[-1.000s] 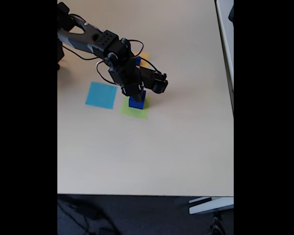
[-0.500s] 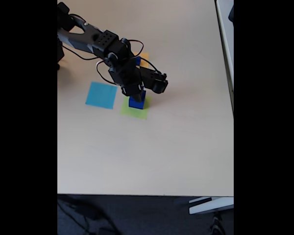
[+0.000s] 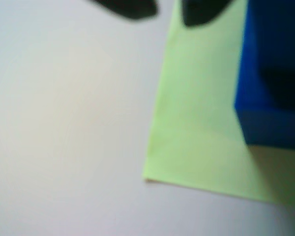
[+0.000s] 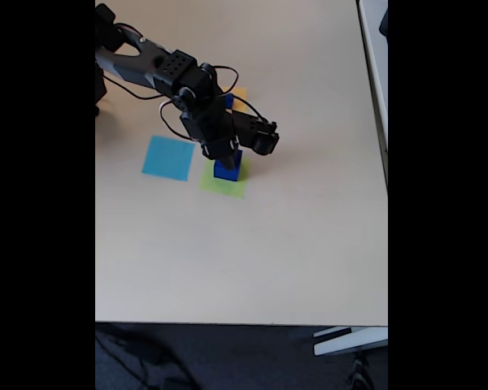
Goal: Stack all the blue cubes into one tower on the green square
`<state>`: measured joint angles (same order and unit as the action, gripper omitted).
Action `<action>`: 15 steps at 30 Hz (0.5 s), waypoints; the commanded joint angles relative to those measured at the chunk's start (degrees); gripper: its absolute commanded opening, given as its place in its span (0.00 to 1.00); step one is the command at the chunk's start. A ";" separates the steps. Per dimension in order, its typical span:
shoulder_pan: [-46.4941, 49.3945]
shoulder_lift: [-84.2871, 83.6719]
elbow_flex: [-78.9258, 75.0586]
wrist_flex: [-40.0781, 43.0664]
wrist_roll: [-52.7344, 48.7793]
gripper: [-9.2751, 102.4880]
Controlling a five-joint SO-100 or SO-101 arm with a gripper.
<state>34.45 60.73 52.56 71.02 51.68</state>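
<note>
In the fixed view, a cube stack (image 4: 227,168) stands on the middle paper square (image 4: 224,182); another square (image 4: 168,158) lies left, a third (image 4: 239,99) behind, all on the tabletop (image 4: 244,260).

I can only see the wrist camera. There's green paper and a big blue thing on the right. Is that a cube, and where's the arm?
Observer: Yes, the fixed view shows a blue cube standing on the green square, and the gripper is right over it.
Operator: Is there any other paper on the table?
Observer: A light-blue square lies just left of the green one in the fixed view.
Operator: Any more?
Observer: A bit of orange paper peeks out behind the arm, with something blue beside it. It is too hidden for me to say what it is.
Operator: Is the gripper holding the cube?
Observer: No; the cube is not between the fingers.
</note>
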 commanded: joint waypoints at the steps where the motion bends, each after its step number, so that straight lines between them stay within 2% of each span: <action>1: -0.35 0.97 -3.87 -0.18 -0.44 0.08; 15: -0.79 0.88 -3.96 -0.18 -0.09 0.08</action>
<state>34.45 60.73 52.56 71.02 51.68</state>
